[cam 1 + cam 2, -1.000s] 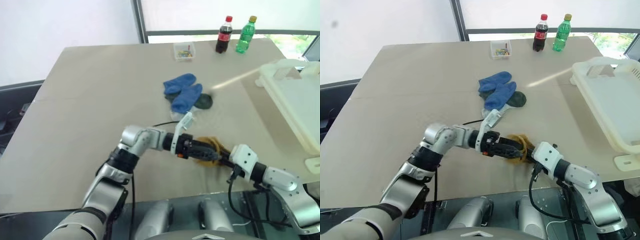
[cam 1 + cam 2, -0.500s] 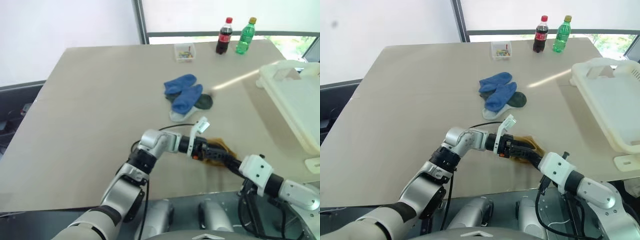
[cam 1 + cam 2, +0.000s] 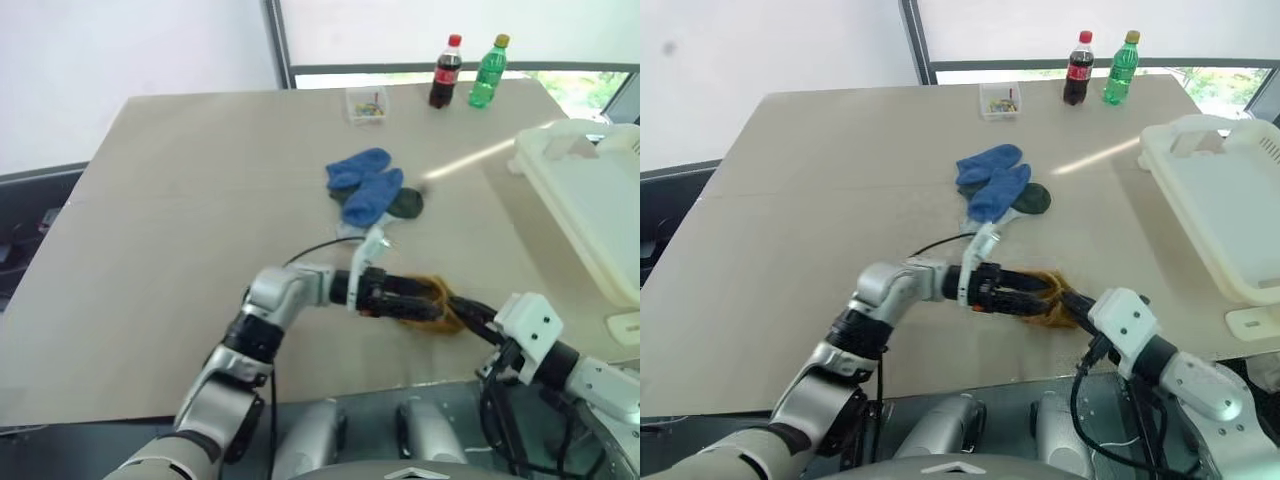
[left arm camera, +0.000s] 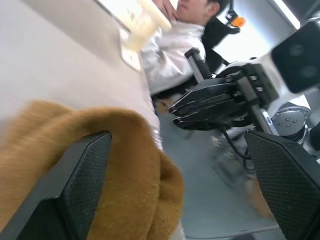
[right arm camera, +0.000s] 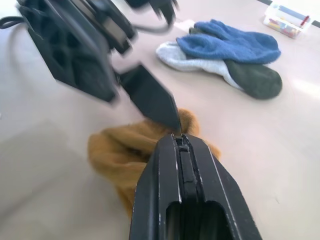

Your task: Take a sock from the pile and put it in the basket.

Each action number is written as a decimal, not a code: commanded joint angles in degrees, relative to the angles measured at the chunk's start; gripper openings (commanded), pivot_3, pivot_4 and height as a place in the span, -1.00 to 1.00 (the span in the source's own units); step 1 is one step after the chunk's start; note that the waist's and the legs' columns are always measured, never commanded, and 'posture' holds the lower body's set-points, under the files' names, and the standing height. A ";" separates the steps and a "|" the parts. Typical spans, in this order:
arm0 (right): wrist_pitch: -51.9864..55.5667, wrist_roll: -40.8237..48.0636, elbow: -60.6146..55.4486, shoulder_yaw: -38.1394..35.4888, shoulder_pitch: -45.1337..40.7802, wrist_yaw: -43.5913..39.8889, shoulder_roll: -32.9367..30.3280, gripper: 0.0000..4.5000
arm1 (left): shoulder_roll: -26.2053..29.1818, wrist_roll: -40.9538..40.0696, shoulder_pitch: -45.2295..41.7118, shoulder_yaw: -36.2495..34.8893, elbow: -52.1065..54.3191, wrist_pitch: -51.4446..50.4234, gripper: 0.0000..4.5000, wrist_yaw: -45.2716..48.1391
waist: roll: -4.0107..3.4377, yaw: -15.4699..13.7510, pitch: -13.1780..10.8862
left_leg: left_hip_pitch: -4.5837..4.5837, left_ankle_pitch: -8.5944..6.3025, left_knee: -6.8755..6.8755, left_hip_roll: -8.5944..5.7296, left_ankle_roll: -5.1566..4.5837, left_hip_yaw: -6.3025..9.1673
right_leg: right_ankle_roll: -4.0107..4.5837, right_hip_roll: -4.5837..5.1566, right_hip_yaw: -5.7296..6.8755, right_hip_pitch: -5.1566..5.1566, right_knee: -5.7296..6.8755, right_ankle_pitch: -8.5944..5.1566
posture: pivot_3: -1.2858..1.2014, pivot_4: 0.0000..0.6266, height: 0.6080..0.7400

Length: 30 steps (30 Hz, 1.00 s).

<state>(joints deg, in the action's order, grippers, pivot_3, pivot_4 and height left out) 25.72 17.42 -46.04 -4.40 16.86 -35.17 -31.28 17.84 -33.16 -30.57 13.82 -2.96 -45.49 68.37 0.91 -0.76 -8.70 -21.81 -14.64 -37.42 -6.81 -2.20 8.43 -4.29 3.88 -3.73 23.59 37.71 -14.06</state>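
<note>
The left gripper is spread wide around a mustard sock — one finger lies against the fabric. The right gripper is pressed together, its tip met by the sock's edge. The pile is seen beyond on the table; the basket is set well apart at the right edge.

A beige table stands before a bright window.
</note>
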 commanded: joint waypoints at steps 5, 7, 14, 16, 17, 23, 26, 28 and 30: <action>3.41 3.59 2.90 1.53 -6.34 0.59 0.34 -0.41 | 6.33 5.22 6.46 -1.02 6.60 16.28 1.00 3.33 | 0.02 -0.30 -0.03 | -0.05 -0.01 0.06 -0.05 -0.01 0.02 | 0.02 0.06 0.04 0.02 -0.08 0.01 | 0.03 -0.52 1.00; 4.02 1.03 4.55 3.40 -8.23 2.56 0.41 -0.03 | 7.64 6.40 8.02 -1.78 6.84 19.52 1.00 2.97 | 0.02 -0.25 -0.03 | -0.07 -0.01 0.06 -0.05 -0.02 0.05 | 0.02 0.07 0.08 0.02 -0.10 0.00 | 0.03 -0.52 1.00; 11.76 -8.44 5.91 8.35 -9.39 10.15 -1.35 0.72 | 10.17 9.63 11.92 -1.66 7.22 26.68 1.00 1.94 | 0.00 -0.09 -0.02 | -0.07 -0.01 0.12 -0.05 -0.02 0.02 | 0.02 0.06 0.04 0.08 -0.08 0.00 | 0.03 -0.52 1.00; 15.85 -7.16 5.98 7.83 -10.01 10.72 -0.78 0.72 | 10.47 9.72 12.78 -1.76 7.81 27.11 1.00 1.51 | 0.00 -0.10 -0.02 | -0.07 -0.01 0.11 -0.05 -0.02 0.02 | 0.02 0.06 0.04 0.08 -0.08 0.00 | 0.03 -0.52 1.00; 18.45 -5.78 5.91 7.18 -10.14 10.51 -0.48 0.72 | 10.57 9.67 13.05 -1.83 8.04 27.20 1.00 1.27 | -0.01 -0.08 -0.02 | -0.06 -0.01 0.11 -0.05 -0.02 0.02 | 0.02 0.06 0.04 0.08 -0.08 0.00 | 0.03 -0.52 1.00; 29.11 -0.42 6.55 6.26 -11.13 8.89 -0.33 0.72 | 11.15 9.43 14.32 -2.75 8.83 27.56 1.00 -0.04 | -0.01 -0.09 -0.01 | -0.05 -0.11 0.11 -0.05 -0.19 0.04 | 0.02 0.06 0.06 0.05 -0.08 0.00 | 0.03 -0.52 1.00; 31.20 1.92 6.59 7.83 -11.50 6.77 -1.66 0.72 | 11.18 9.55 14.83 -3.15 9.11 27.79 1.00 -0.69 | -0.01 -0.08 -0.01 | -0.05 -0.15 0.11 -0.05 -0.26 0.05 | 0.02 0.06 0.08 0.05 -0.09 0.00 | 0.03 -0.52 1.00; 31.27 2.25 7.87 9.54 -11.93 5.94 -2.40 0.62 | 11.20 9.56 15.12 -3.41 9.27 27.96 1.00 -1.14 | -0.01 -0.06 0.00 | -0.05 -0.16 0.12 -0.05 -0.27 0.04 | 0.02 0.06 0.08 0.05 -0.10 0.00 | 0.03 -0.52 1.00; 30.85 2.16 10.14 11.52 -12.57 4.86 -3.23 0.35 | 11.25 9.45 15.39 -3.57 9.44 28.19 1.00 -1.42 | 0.00 -0.06 0.02 | -0.04 -0.16 0.12 -0.05 -0.27 0.04 | 0.02 0.06 0.09 0.04 -0.10 0.00 | 0.03 -0.52 1.00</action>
<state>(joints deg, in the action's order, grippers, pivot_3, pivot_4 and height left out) 54.57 19.33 -39.02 3.42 2.87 -28.71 -33.55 28.84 -23.20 -15.42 11.57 3.99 -18.31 67.18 0.91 -0.81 -8.68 -21.82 -14.80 -37.30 -6.85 -2.48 8.48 -4.28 3.94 -3.64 23.61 37.61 -14.06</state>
